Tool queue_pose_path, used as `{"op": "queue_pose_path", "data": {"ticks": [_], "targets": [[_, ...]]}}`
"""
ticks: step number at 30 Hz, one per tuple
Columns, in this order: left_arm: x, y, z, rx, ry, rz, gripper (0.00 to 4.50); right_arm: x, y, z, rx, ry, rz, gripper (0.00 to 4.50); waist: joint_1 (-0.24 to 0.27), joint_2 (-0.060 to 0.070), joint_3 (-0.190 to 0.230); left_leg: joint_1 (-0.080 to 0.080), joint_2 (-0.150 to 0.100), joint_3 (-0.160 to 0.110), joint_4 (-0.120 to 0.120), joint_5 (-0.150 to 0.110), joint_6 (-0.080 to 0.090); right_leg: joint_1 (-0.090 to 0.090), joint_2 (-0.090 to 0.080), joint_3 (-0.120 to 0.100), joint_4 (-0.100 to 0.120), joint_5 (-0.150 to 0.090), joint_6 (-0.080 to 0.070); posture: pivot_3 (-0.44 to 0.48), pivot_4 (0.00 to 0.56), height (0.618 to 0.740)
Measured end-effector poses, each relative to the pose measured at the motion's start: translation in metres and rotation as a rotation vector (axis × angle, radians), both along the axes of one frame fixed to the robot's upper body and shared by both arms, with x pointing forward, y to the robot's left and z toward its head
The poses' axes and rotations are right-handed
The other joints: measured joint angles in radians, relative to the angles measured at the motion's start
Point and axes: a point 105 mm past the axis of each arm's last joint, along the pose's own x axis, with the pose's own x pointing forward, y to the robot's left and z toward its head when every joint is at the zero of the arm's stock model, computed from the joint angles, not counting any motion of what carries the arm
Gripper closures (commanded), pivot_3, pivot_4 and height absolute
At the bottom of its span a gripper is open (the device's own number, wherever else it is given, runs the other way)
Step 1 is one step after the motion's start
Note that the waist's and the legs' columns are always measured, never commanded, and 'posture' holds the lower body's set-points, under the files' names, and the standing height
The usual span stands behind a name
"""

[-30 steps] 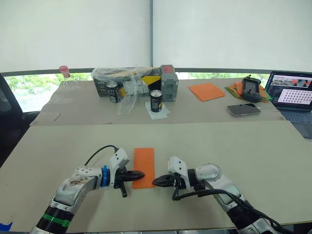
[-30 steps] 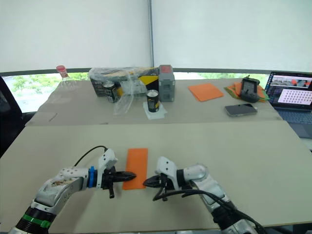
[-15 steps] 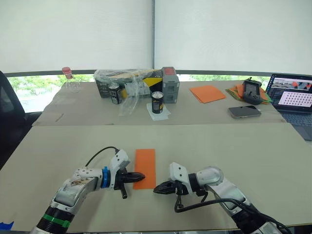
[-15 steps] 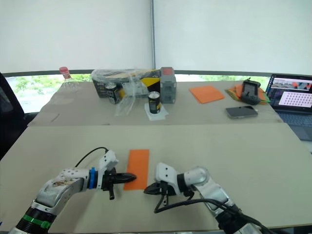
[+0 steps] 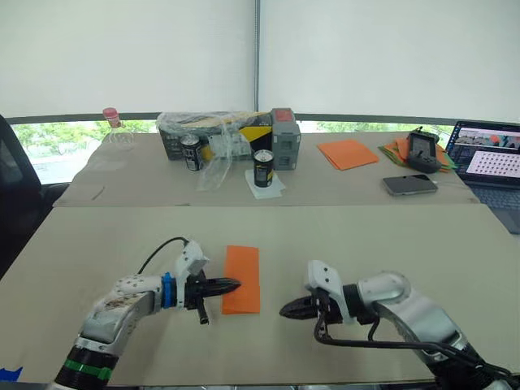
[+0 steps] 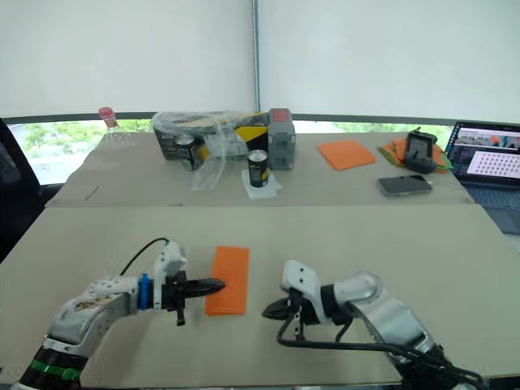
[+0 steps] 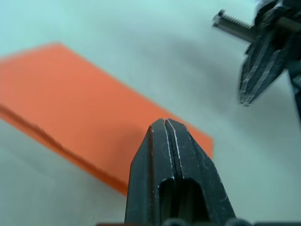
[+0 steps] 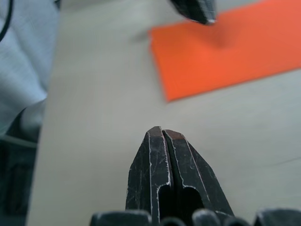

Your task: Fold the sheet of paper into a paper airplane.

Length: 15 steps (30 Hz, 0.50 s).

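Paper [image 5: 242, 268], folded to a narrow orange rectangle, is laid flat on the near table [image 5: 390, 244], a little left of the middle, with its long axis running near to far and no pointed end seen. Its layered edge is seen in the left wrist view. The left gripper [image 5: 232, 284] is held at the paper's near left edge, fingers pressed together, tip over the sheet and pointing right; contact cannot be told. The right gripper [image 5: 284, 310] is held low over bare table, right of the paper's near corner and apart from it, fingers pressed together, pointing left. On the far table are seen a laptop [image 5: 486, 160], a wrapped box [image 5: 213, 134], an orange stack [image 5: 344, 153], a phone [image 5: 410, 184] and two cans [image 5: 262, 168].
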Motion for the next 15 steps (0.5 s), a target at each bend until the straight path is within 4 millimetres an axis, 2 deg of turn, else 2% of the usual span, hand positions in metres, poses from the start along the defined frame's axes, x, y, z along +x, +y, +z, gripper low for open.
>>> {"op": "queue_pose_path", "data": {"ticks": [4, 7, 11, 15], "targets": [[0.005, 0.018, 0.018, -0.045, -0.047, 0.068, 4.50, 0.010, 0.006, 0.011, 0.029, -0.058, -0.041, 4.48, 0.003, 0.000, 0.000, 0.000, -0.001, 0.000, 0.000, 0.000, 0.000, 0.000, -0.001, 0.000, 0.000, 0.000, 0.000, 0.000, 0.150, 0.739], [0.006, 0.026, 0.019, -0.031, -0.049, 0.099, 4.50, 0.016, 0.008, 0.016, 0.035, -0.089, -0.064, 4.48, 0.005, 0.000, 0.000, -0.001, -0.003, 0.000, 0.000, 0.000, 0.000, 0.000, -0.002, 0.000, -0.001, 0.000, 0.000, 0.000, 0.150, 0.739], [0.012, 0.042, -0.006, 0.117, -0.014, 0.162, 4.50, 0.027, 0.008, 0.025, 0.017, -0.146, -0.098, 4.48, 0.004, 0.000, 0.000, -0.001, -0.004, 0.000, 0.000, 0.000, 0.000, 0.000, -0.002, 0.000, -0.001, 0.000, 0.000, 0.000, 0.150, 0.739], [0.012, 0.032, -0.029, 0.158, 0.015, 0.134, 4.50, 0.032, 0.008, 0.027, -0.001, -0.173, -0.119, 4.48, 0.006, 0.000, 0.001, -0.003, -0.004, 0.000, 0.000, 0.000, 0.000, -0.002, -0.002, 0.000, -0.001, 0.000, 0.000, 0.000, 0.150, 0.739]]}}
